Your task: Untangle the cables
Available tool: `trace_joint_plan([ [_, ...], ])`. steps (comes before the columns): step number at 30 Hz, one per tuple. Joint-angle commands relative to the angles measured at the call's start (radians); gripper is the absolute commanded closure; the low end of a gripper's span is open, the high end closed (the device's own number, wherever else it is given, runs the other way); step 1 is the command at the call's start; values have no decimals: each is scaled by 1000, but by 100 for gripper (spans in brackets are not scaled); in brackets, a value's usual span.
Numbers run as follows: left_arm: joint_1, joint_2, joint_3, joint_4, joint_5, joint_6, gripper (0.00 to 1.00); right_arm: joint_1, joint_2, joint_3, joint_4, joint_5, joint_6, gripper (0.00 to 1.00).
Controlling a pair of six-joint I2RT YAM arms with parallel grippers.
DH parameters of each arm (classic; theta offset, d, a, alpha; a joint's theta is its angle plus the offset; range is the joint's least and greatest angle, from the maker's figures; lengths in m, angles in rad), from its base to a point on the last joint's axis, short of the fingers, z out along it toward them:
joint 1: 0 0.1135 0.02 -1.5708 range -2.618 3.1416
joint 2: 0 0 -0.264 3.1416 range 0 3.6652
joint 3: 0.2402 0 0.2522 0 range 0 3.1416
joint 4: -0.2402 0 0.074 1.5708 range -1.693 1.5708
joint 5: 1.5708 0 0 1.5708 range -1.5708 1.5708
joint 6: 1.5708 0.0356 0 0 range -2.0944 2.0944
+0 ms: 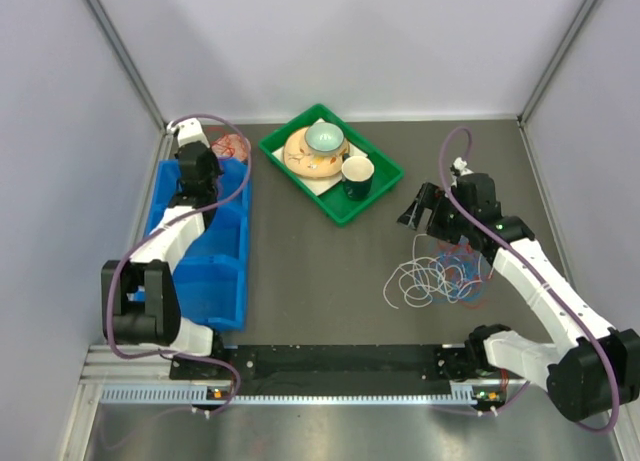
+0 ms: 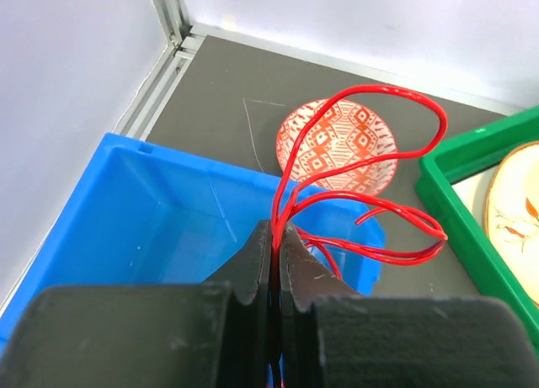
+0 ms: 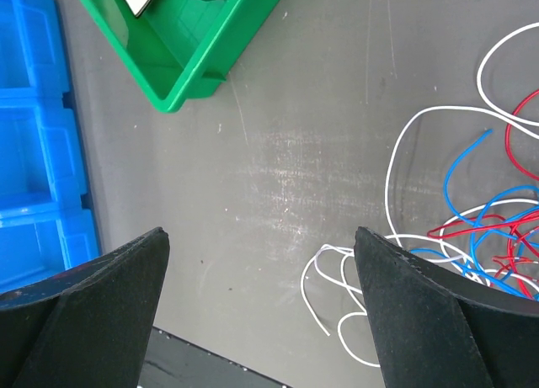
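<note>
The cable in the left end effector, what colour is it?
Red. The cable shows best in the left wrist view.

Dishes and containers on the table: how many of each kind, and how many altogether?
bowl: 2 (red-patterned bowl, teal bowl)
plate: 1
cup: 1
green tray: 1
blue bin: 3
Total: 8
</note>
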Motion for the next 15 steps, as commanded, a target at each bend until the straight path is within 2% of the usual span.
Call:
trace_joint_plan([
  [1,37,52,26,84,5,-15,100,-2,2,-4,39,-20,-13,11],
  [3,40,68,13,77,-12,-29,100,-2,2,-4,38,-22,-14,11],
  [4,41,68,16,59,-47,-75,94,-4,-1,-6,39,-20,-16,11],
  [6,41,74,64,-86,-113,-123,82,-2,-4,-10,39,-18,-14,10],
  [7,40,75,76,-120,-121,-132,52,-2,-7,-10,38,-18,-11,10],
  [9,41,59,85,-160,-107,-132,31,-2,-7,-12,39,-23,-10,10],
  [10,41,48,88,-171,-84,-135,5,-2,-7,-12,39,-25,-10,10],
  [11,41,23,96,-188,-72,-135,1,-2,-7,-12,39,-25,-10,10],
  [15,41,-41,151,-243,29,-125,1,-2,-19,-9,39,-20,-10,10],
])
